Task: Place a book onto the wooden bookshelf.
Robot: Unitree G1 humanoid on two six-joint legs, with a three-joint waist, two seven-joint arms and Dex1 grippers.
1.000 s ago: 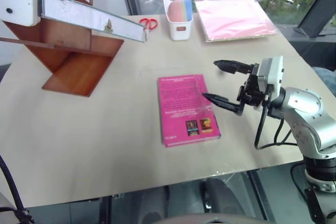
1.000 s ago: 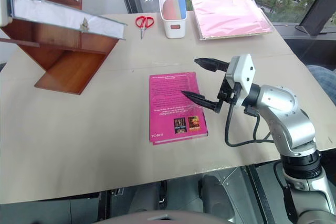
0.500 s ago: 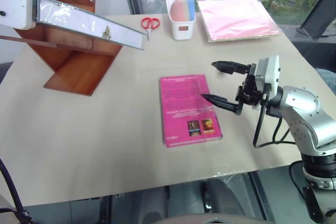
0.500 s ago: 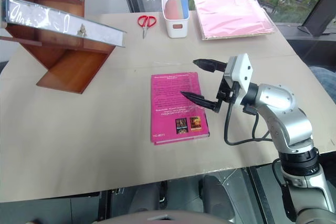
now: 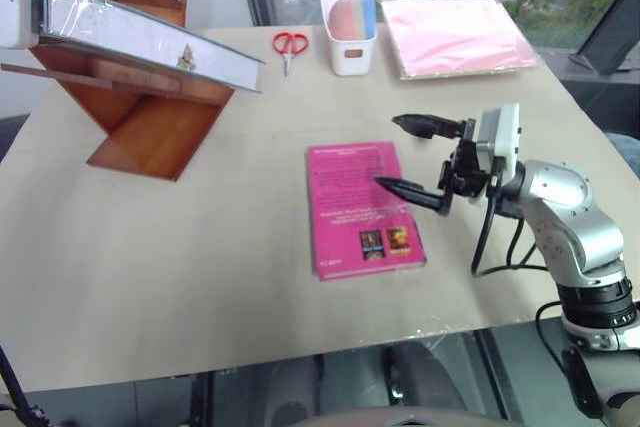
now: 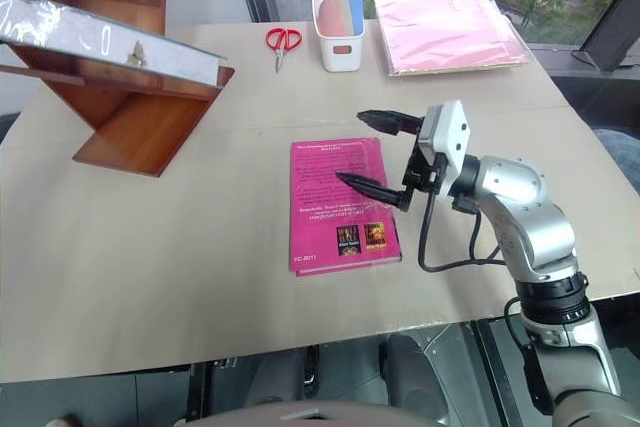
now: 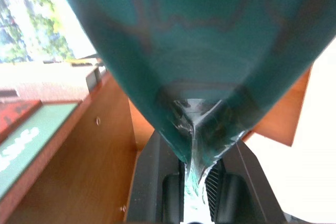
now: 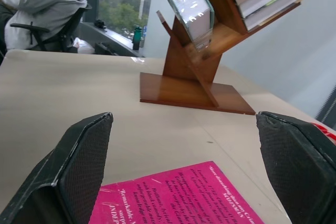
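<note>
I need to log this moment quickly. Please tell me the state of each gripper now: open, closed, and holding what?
Left gripper: closed on the book, at the wooden bookshelf.
Right gripper: open, holding nothing, over the magenta-pink book.

The right arm [image 5: 570, 217] is built of rounded silver-grey metal segments, joined lower down by a black ribbed collar. A white, boxy housing is mounted at the wrist, and a black cable is looped from it down along the forearm. The right hand [image 5: 412, 155] is formed of two slim, black, pointed fingers [image 5: 420, 126] on a black bracket. The left hand [image 7: 191, 190] is seen as black, with ribbed inner pads [image 7: 214, 184]; a white housing with two dark screw holes is fitted at its wrist
</note>
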